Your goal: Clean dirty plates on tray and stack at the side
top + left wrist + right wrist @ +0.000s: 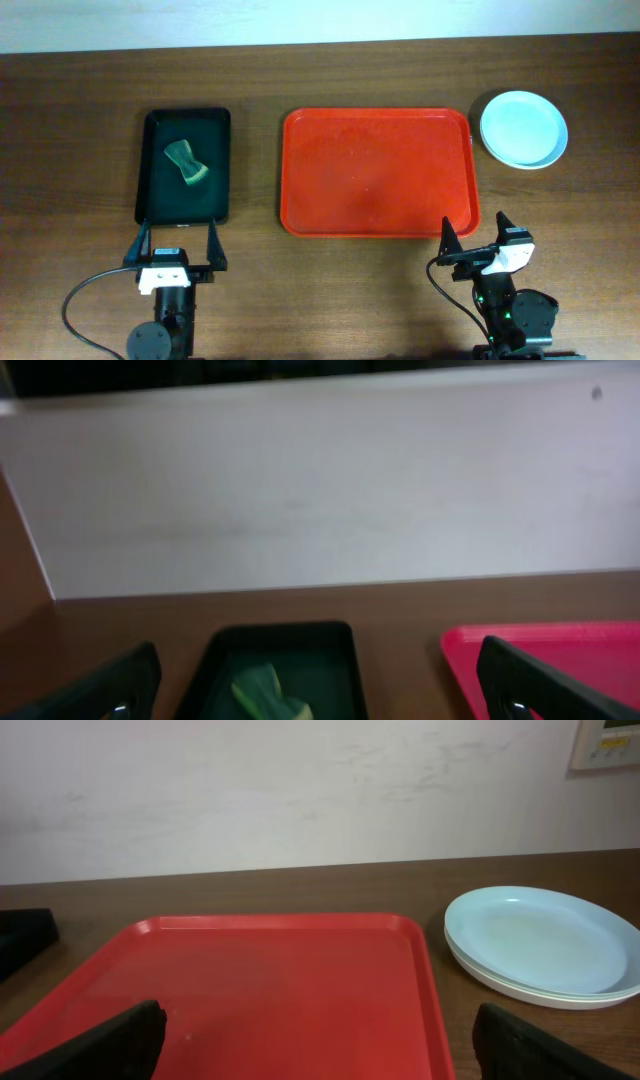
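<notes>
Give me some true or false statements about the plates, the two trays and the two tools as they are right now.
1. The red tray has no plates on it. True.
2. The plates are stacked to the left of the red tray. False: the stack sits beside the tray's far right corner.
3. A green sponge lies in the black tray. True.
4. The left tool is shut on the sponge. False: it is open and holds nothing, at the near edge of the black tray.
5. The right tool is open. True.
</notes>
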Robot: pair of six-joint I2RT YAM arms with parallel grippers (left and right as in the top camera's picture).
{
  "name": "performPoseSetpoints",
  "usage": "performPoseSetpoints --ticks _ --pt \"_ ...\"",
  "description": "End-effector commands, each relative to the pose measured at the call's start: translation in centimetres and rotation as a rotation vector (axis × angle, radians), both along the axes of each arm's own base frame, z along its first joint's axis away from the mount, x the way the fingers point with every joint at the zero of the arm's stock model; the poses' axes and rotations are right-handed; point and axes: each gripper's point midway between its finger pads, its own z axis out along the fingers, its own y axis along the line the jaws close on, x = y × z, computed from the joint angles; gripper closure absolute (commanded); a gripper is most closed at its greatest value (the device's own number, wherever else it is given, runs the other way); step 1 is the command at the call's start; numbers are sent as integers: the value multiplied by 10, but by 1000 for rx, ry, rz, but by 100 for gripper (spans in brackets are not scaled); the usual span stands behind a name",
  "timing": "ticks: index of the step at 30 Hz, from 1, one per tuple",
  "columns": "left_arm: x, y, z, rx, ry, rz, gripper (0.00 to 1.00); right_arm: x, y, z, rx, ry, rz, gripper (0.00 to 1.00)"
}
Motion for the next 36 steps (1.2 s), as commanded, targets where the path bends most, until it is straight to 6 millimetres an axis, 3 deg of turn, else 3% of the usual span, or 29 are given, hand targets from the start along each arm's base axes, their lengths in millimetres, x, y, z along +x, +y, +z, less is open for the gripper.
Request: performPoseSetpoints --ticks 1,4,10,12,14,36 --pt "0 -23 -23 151 76 -117 1 0 0 -3 3 2 -6 2" --pt "0 -24 -51 199 187 -127 1 0 0 -3 3 2 -5 2" --pt "0 -19 -54 194 202 -89 1 0 0 -3 3 2 -6 2" --pt "1 4 -52 31 205 41 1 0 0 -3 3 2 -5 2" --pt "0 14 -51 -55 195 101 1 0 0 -3 3 2 -5 2" --pt "0 22 -50 -57 191 147 1 0 0 -3 3 2 -5 2"
